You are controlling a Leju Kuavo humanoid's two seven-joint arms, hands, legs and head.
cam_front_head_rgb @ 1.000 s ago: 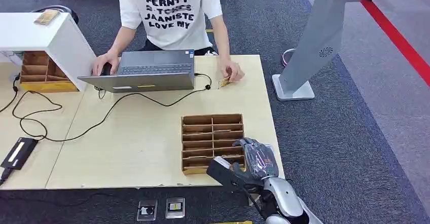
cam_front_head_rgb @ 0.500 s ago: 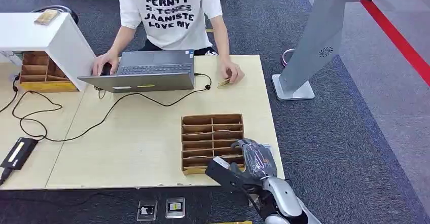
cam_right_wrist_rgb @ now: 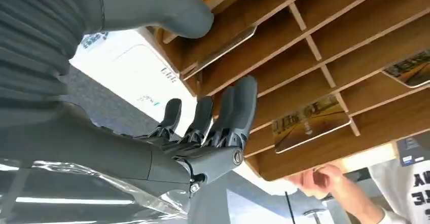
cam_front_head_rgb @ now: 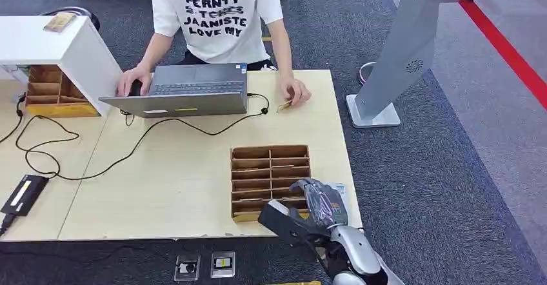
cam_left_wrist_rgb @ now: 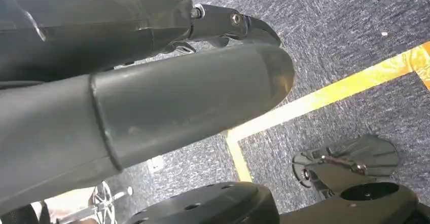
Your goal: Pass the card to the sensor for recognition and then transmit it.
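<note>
Many thin wooden slots divide the flat rectangular card rack (cam_front_head_rgb: 269, 180).

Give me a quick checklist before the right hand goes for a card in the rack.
1. Right hand free to grasp: ok, fingers apart, nothing held.
2. Hand at the wooden rack: ok, over its near right corner.
3. Cards in the slots: ok, several stand on edge.
4. Thumb and fingers bracketing one card: cannot tell.
5. Person's hand away from the rack: ok, at the table's far edge.
6. Left hand uninvolved: ok, hanging over the floor.
</note>
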